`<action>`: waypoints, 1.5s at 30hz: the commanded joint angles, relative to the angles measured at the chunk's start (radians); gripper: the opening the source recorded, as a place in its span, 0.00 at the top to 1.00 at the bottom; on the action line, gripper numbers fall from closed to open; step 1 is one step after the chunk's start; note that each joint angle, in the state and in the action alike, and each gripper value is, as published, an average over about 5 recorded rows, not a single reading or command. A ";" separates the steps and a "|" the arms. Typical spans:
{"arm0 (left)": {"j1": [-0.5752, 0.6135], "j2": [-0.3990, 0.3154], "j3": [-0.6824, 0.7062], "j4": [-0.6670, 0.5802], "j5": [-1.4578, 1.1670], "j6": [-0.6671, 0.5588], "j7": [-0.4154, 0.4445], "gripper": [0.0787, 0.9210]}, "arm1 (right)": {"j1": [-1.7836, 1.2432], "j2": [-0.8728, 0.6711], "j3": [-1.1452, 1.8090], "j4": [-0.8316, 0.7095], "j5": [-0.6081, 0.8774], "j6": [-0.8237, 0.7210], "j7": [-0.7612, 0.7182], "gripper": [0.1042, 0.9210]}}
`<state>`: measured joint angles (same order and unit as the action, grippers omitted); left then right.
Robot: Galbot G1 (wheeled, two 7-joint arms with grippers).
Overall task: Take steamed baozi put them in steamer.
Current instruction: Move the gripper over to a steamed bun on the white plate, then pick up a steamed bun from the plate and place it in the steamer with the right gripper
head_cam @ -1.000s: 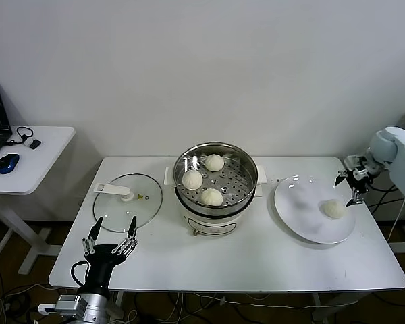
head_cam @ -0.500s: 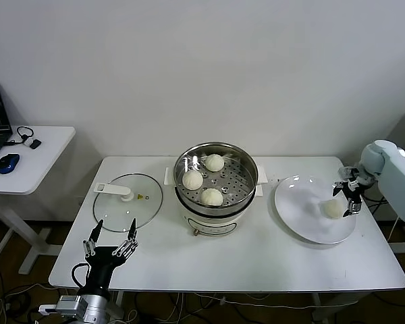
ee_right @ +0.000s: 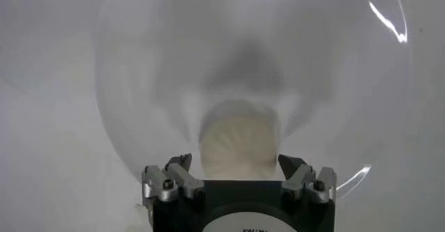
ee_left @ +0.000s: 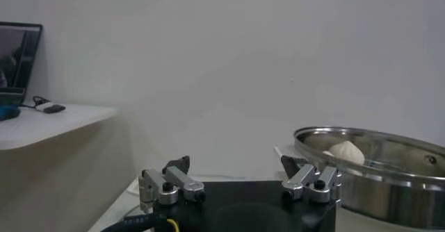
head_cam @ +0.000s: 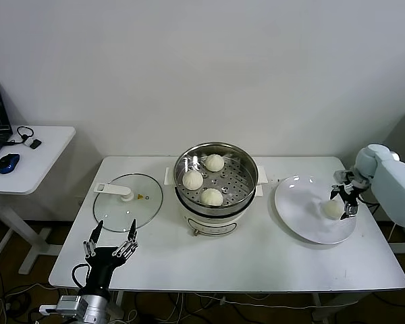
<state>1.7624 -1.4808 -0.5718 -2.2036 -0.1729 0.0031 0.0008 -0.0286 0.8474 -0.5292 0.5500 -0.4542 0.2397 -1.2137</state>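
On the counter (head_cam: 256, 263), the steamer (head_cam: 216, 177) stands at the middle, holding three baozi: one at the back (head_cam: 214, 163), one on the left (head_cam: 192, 179) and one at the front (head_cam: 211, 196). The fourth baozi (head_cam: 333, 209) lies on the white plate (head_cam: 297, 209) to the right of the steamer, toward the plate's right side.

The right claw (head_cam: 344, 199) is down at that last bun with its jaws spread wide. In the right wrist view the bun (ee_right: 238, 139) sits between the two open fingers (ee_right: 174, 178), and they do not look closed on it yet; I cannot tell whether a pad touches the dough. The left claw (head_cam: 111, 241) waits near the counter's front left edge, also spread open and holding nothing, just in front of the glass lid (head_cam: 128, 198), which lies flat on the counter beside the steamer.

By this count the job looks about three quarters done. What seems left is to close on the plate's bun, carry it over and set it in the free space on the right of the basket floor.
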 commanded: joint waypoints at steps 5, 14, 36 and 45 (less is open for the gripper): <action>0.003 0.001 -0.001 0.000 0.000 0.000 0.001 0.12 | -0.009 0.018 0.032 -0.023 -0.051 0.010 0.004 0.12; 0.003 -0.001 0.001 0.000 0.002 0.000 0.001 0.12 | -0.009 0.025 0.041 -0.022 -0.058 0.012 0.005 0.19; -0.001 -0.004 0.000 -0.001 0.001 -0.003 -0.002 0.12 | 0.197 -0.058 -0.257 0.154 0.298 -0.080 -0.042 0.30; -0.005 -0.005 0.003 0.001 -0.001 -0.008 -0.002 0.12 | 0.505 -0.087 -0.581 0.299 0.605 -0.156 -0.051 0.31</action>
<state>1.7577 -1.4845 -0.5722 -2.2033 -0.1738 -0.0035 -0.0015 0.1754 0.7875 -0.7764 0.7043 -0.1790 0.1539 -1.2584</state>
